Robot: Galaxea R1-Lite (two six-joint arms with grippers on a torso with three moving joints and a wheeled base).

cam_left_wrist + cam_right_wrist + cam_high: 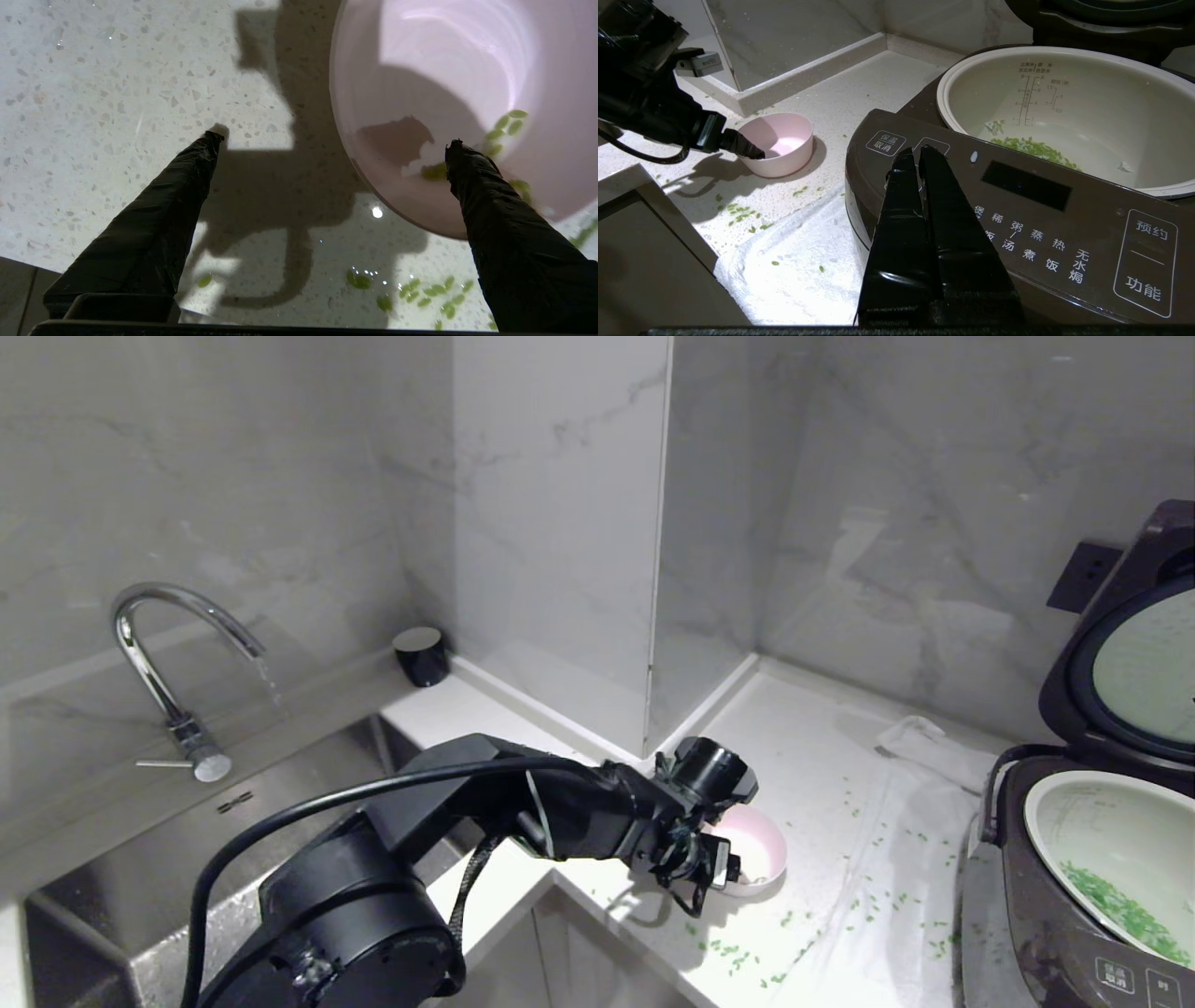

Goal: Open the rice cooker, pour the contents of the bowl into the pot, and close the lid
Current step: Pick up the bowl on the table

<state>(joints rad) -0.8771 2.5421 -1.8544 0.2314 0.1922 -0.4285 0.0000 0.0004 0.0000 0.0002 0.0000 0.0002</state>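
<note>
The bowl (758,851) sits upright on the worktop (822,756), nearly empty, the left tool (327,144) spread wide astride its near rim, apparently not gripping it. Green bits (1034,147) lie in the pot (1069,112), so the lid (1120,644) stands raised for closing. The right tool (915,151), pinched together, hangs parked over the rice cooker (1017,224) panel.
</note>
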